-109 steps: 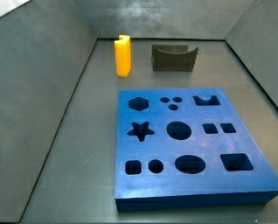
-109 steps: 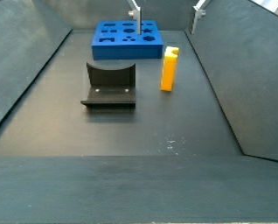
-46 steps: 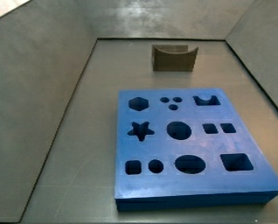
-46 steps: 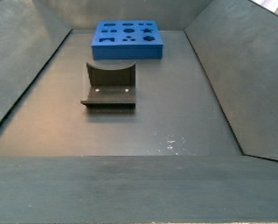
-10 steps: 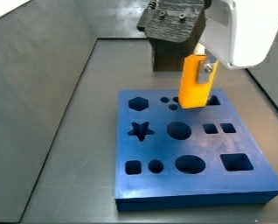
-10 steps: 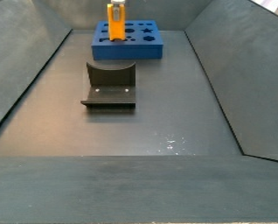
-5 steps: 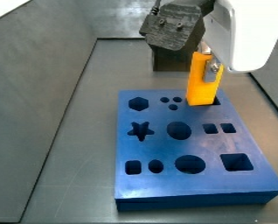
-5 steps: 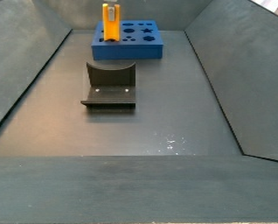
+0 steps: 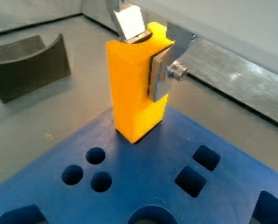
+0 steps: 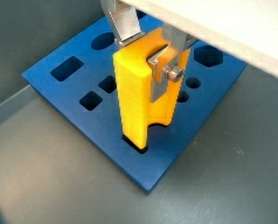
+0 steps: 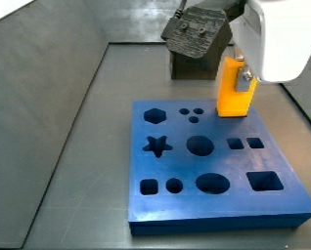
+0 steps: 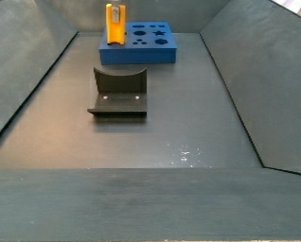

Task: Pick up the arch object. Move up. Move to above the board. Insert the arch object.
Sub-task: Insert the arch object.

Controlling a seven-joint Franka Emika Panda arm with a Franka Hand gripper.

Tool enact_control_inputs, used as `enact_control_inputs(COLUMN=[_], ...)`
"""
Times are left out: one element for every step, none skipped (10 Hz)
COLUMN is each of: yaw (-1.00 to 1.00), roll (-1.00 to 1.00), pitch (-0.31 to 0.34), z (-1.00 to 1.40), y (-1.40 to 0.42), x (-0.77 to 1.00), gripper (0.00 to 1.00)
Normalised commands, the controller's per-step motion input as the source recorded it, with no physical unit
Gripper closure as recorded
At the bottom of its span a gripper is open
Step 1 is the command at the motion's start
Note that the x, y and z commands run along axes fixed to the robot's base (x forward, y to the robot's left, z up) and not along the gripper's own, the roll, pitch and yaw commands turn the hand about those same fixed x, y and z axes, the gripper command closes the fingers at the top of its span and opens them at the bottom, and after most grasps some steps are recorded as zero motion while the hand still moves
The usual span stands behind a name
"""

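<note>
Grey floor; hand [image 9: 149,51] gripping arch object [image 9: 136,87].

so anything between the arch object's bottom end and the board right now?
Nothing visible. In a wrist view the arch object, clamped upright in the claw, has its lower end already at the board, at a cutout near its edge.

The hand [image 9: 149,54] grips the arch object [image 9: 138,80] upright, its lower end just over a cutout at one edge of the board [image 9: 229,188]. In a side view, the fixture [image 12: 119,92] stands on the floor before the board [image 12: 148,44], apart from it.
</note>
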Motion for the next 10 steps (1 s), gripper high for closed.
enact_control_inputs(yaw=[-0.06,0.04,0.26,0.33,0.28,0.16,0.06,0.00,0.00,0.00], roll=[-0.13,-0.06,0.00,0.00,-0.02,-0.01,-0.05,-0.03,-0.01,0.00], pitch=[0.239,0.347,0.397,0.421,0.414,0.427,0.409,0.036,0.001,0.000], z=[-0.57,-0.52,-0.42,-0.34,-0.37,-0.36,-0.41,-0.21,0.00,0.00], y=[0.00,0.00,0.00,0.00,0.00,0.05,0.10,0.00,0.00,0.00], x=[0.65,0.63,0.59,0.50,0.58,0.64,0.69,0.00,0.00,0.00], gripper=[1.00,1.00,1.00,1.00,1.00,1.00,1.00,1.00,1.00,1.00])
